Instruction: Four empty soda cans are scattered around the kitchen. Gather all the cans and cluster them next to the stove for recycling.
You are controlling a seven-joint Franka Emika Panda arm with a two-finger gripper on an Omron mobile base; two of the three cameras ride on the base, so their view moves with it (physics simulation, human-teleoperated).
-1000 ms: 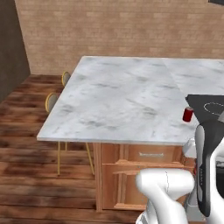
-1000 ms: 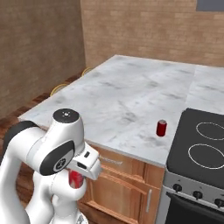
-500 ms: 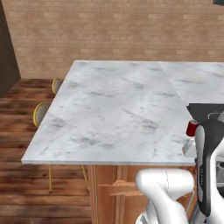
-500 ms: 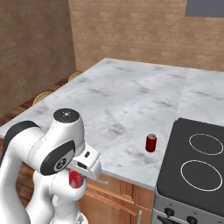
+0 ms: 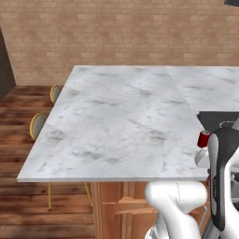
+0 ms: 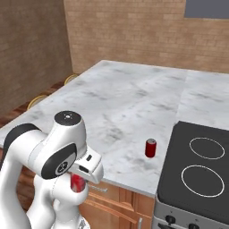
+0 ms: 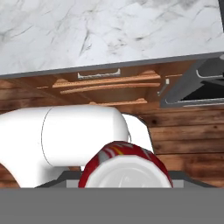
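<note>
Soda cans are two here, both red. One can (image 6: 151,147) stands upright on the marble bench (image 6: 116,103), just beside the left edge of the stove (image 6: 201,170). The second can (image 7: 126,168) is held in the claw (image 6: 78,182), closed on it, low in front of the bench, left of the stove.

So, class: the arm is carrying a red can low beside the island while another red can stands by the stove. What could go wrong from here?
1. The held red can sits below the marble counter edge; lifting it could clip the overhang or drawer fronts.
2. Placing it could topple the standing red can near the stove.
3. The end effector is tucked by the arm, so unfolding might jolt the can.
</note>
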